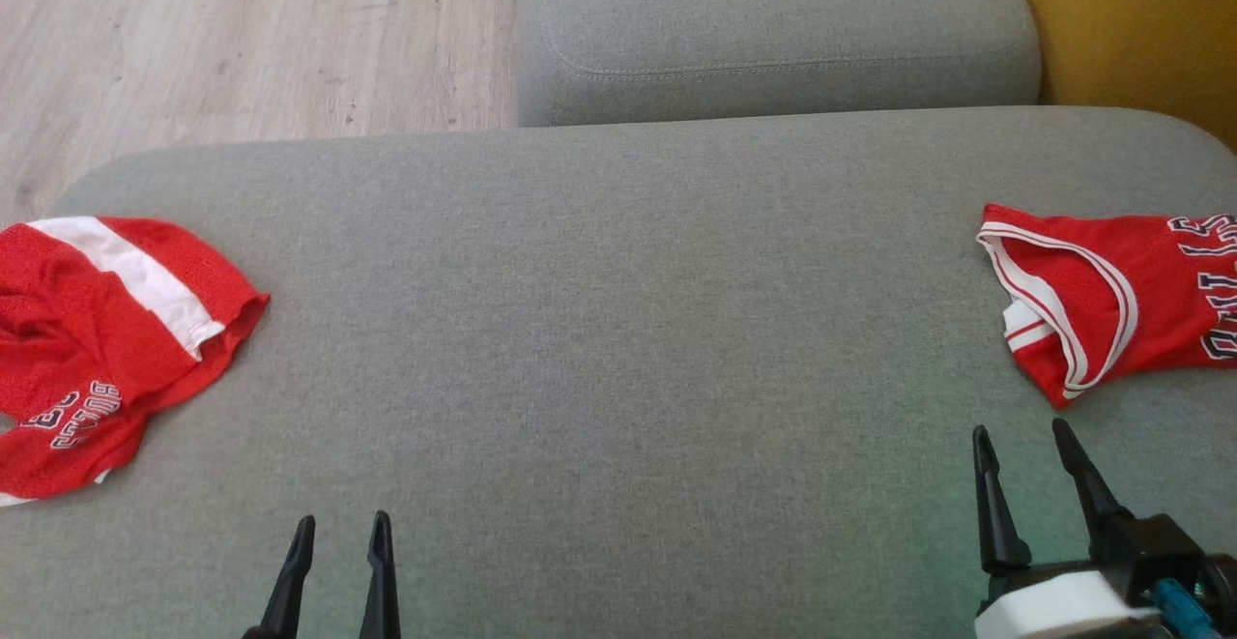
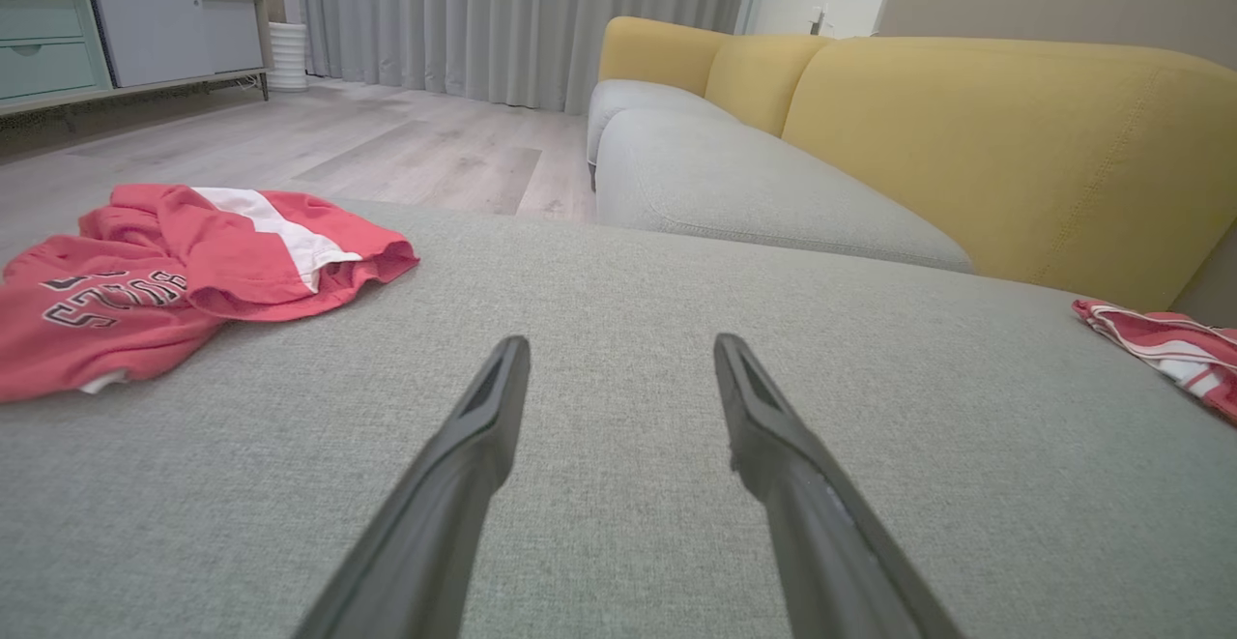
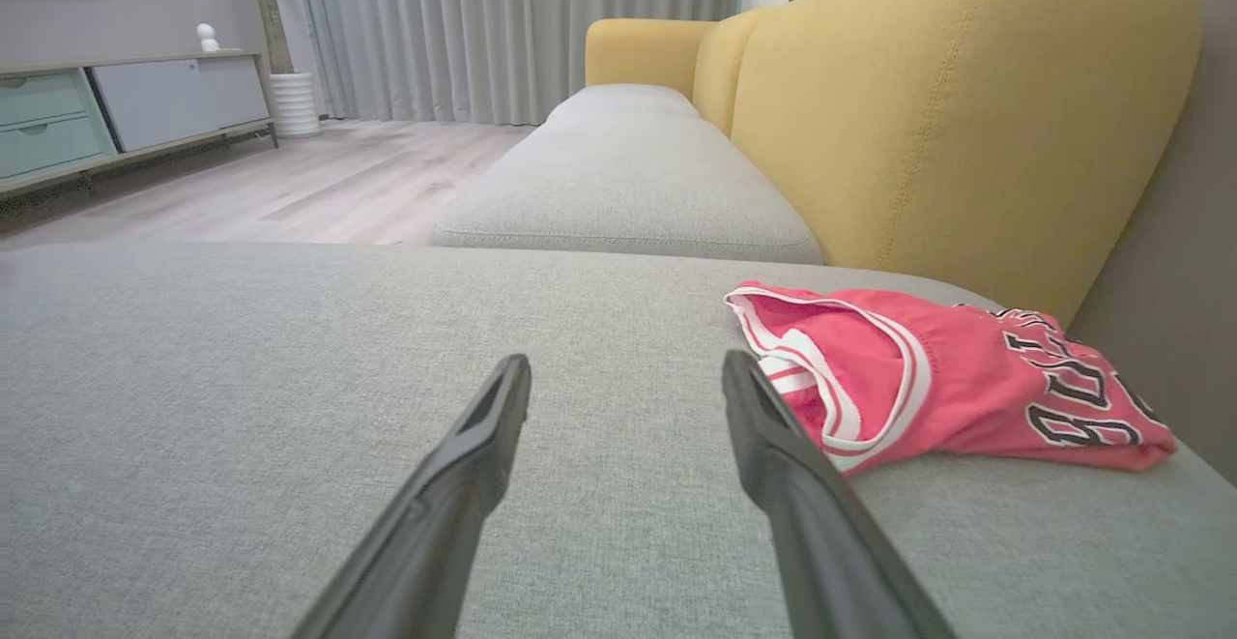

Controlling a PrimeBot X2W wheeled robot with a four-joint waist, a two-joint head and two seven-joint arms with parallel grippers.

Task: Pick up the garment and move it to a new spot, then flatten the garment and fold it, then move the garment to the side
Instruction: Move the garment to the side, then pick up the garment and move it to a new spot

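A crumpled red garment (image 1: 77,349) with a white stripe and lettering lies at the left edge of the grey sofa cushion (image 1: 618,330); the left wrist view shows this garment (image 2: 193,262) to the upper left of my fingers. A second red garment (image 1: 1111,301), a jersey with white-trimmed openings, lies at the right edge. My left gripper (image 1: 343,518) is open and empty over the cushion's near edge, apart from the striped garment. My right gripper (image 1: 1021,426) is open and empty, just short of the jersey (image 3: 928,378), whose trimmed edge lies beside my right finger (image 3: 773,446).
A second grey seat cushion (image 1: 773,30) adjoins the far side. A yellow backrest (image 3: 947,117) runs along the right. Wooden floor (image 1: 242,30) lies beyond the cushion's far left edge, with a cabinet (image 2: 126,30) and curtains (image 2: 522,11) further off.
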